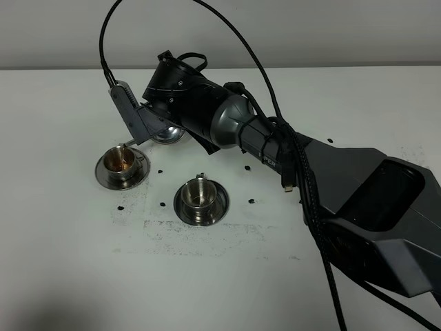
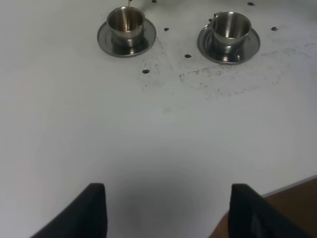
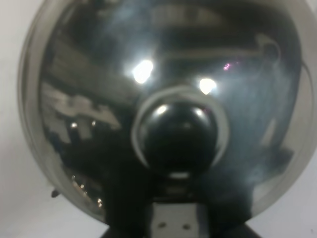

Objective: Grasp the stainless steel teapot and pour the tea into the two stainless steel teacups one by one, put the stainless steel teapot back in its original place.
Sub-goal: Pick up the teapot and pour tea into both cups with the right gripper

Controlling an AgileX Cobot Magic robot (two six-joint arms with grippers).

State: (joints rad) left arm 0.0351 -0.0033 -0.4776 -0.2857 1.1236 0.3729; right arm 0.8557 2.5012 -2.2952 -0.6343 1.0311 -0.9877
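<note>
**Teapot tipped at one teacup, thin stream of tea running in**

The stainless steel teapot [image 1: 167,133] hangs tilted at the far left of the worktop [image 1: 69,262], mostly hidden under the right arm [image 1: 227,124]. Its thin spout [image 1: 127,145] reaches over the rim of the spout-side teacup [image 1: 122,163]. In the right wrist view the pot's shiny belly fills the picture, with the dark lid knob [image 3: 178,134] at the centre. The right end effector [image 1: 138,118] is clamped on the teapot, though the exact grip point is hidden.

A narrow line of tea [image 2: 129,11] drops into the spout-side teacup, and reddish-brown liquid shows inside it. That cup stands on a round saucer [image 1: 103,176]. The second teacup [image 1: 200,196] stands upright on its own saucer [image 1: 180,207], near the first but apart from it and closer to the robot. Its inside shows only steel in the left wrist view.

The left end effector [image 2: 168,213] hovers well back from both cups, its dark fingers [image 2: 94,208] spread wide and holding nothing. Small black specks [image 1: 160,171] dot the white worktop around the saucers. A black cable [image 1: 227,41] arcs above the right arm.
</note>
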